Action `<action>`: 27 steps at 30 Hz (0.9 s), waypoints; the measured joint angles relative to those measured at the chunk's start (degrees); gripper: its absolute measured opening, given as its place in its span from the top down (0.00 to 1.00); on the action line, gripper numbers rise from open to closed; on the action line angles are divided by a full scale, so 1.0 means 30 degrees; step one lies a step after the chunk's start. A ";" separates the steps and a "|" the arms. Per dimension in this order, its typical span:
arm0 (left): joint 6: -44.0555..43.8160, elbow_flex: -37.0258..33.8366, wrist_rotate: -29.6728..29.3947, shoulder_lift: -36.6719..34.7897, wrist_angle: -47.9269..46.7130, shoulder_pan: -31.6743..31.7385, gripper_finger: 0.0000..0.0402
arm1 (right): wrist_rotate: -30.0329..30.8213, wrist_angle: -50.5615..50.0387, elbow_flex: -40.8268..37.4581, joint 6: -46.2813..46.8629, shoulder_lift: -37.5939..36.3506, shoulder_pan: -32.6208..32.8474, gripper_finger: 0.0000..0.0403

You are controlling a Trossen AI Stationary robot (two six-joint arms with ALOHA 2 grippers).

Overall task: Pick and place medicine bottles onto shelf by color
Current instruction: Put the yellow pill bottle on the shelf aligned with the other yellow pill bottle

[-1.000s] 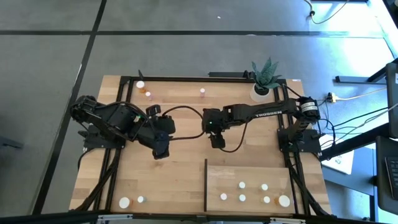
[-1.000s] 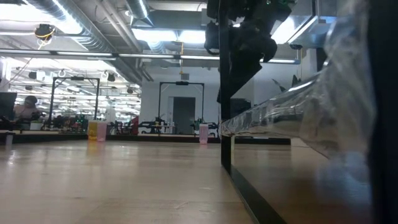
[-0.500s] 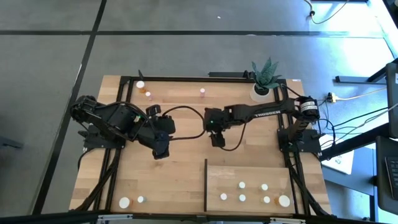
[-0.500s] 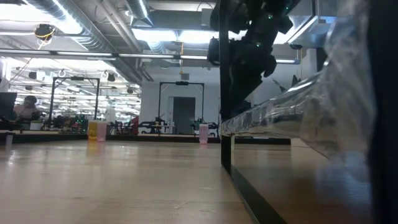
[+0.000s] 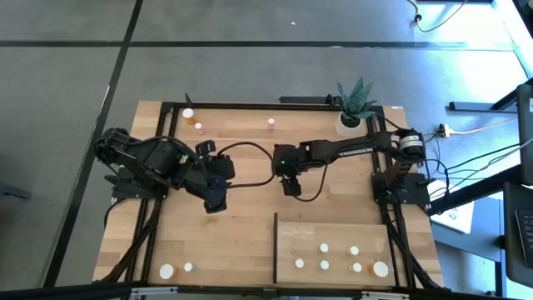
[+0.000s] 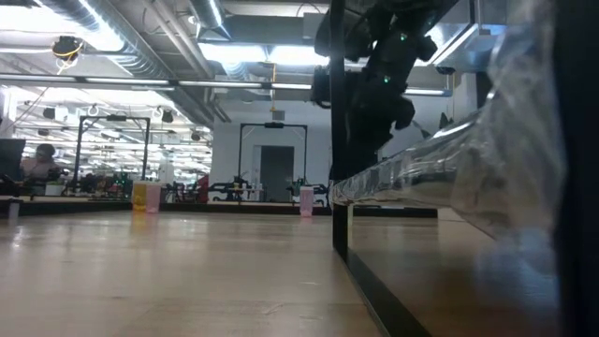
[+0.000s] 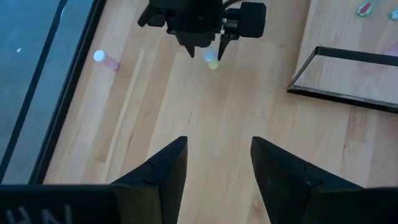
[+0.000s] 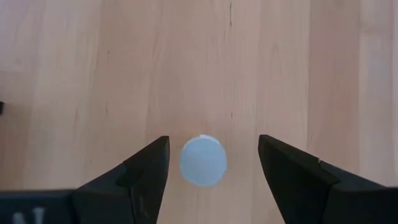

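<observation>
Jaws spread: right gripper | astride bottle | round white cap, upright

— What colours am I working with on my feed?

— Pale blond plank tabletop with darker seams. My arms are black; the right gripper is dark, and between its fingers I see a white round cap.

— And the shelf?

— The shelf is light wood with a thin black edge. On it I count white caps, one with an orange body.

— Anything at the far side?

— A pink bottle, an orange bottle, a white-capped one. The plant is green in a white pot. The left gripper is black too. From the left wrist, I see a yellowish bottle.

— Floor?

— Grey, with dark lines.
</observation>
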 joint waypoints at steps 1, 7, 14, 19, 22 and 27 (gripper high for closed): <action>0.0003 0.0000 -0.0002 -0.0004 -0.0015 0.0000 0.58 | 0.0000 0.0023 0.0000 -0.0015 0.0190 0.0000 0.39; 0.0003 0.0000 0.0000 0.0003 -0.0041 0.0000 0.58 | 0.0007 0.0010 -0.0022 -0.0455 0.1119 0.0007 0.39; 0.0010 0.0000 0.0000 0.0003 -0.0041 0.0007 0.58 | 0.0015 0.0076 -0.0029 -0.0508 0.1239 0.0007 0.43; 0.0010 0.0000 0.0000 0.0003 -0.0041 0.0000 0.58 | 0.0015 0.0112 -0.0029 -0.0486 0.1239 0.0007 0.55; 0.0010 0.0000 0.0000 0.0003 -0.0041 0.0007 0.58 | 0.0019 0.0112 -0.0029 -0.0467 0.1239 0.0007 0.63; 0.0010 0.0000 0.0000 0.0003 -0.0041 0.0003 0.58 | 0.0015 0.0112 -0.0029 -0.0450 0.1233 0.0021 0.72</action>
